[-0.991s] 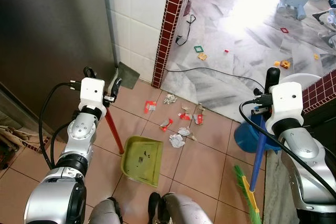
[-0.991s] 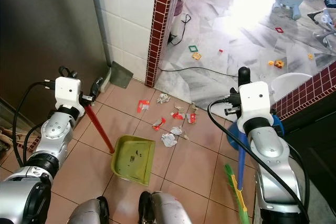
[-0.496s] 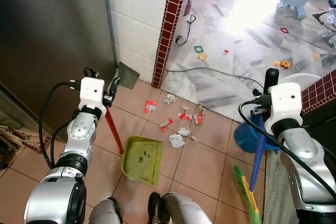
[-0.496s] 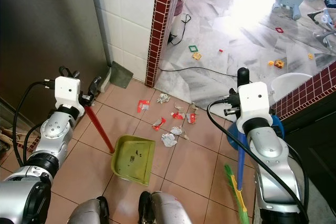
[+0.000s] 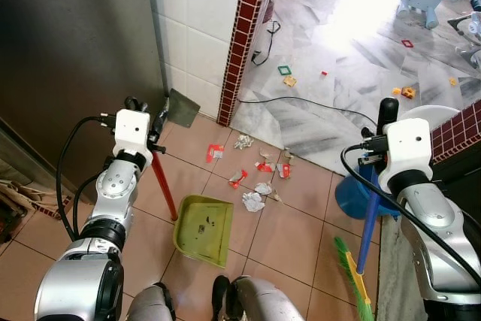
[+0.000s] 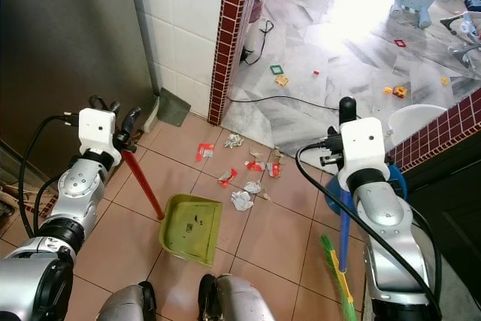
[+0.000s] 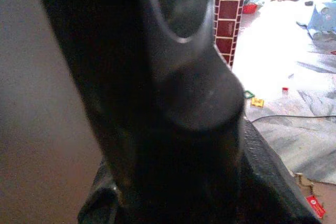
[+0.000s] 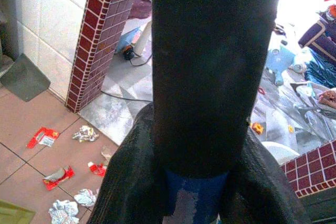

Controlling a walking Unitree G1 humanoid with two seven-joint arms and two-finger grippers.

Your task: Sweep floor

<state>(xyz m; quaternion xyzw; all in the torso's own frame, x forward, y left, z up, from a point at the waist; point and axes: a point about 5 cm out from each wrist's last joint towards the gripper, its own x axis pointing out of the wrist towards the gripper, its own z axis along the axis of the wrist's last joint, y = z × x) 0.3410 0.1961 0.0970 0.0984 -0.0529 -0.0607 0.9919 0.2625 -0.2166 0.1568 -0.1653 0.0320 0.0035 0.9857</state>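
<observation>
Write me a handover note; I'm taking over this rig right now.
Left gripper: shut on the red dustpan handle; green dustpan sits flat on the tiles.
Right gripper: shut on the blue broom handle, bristles down by the robot's right side.
Done: nothing swept in yet.
Left: wrappers and crumpled paper lie scattered just beyond the pan; sweep them in.

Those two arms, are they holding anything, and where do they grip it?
The left gripper holds the dustpan by the top of its red handle. The right gripper holds the broom near the black top of its blue pole.
</observation>
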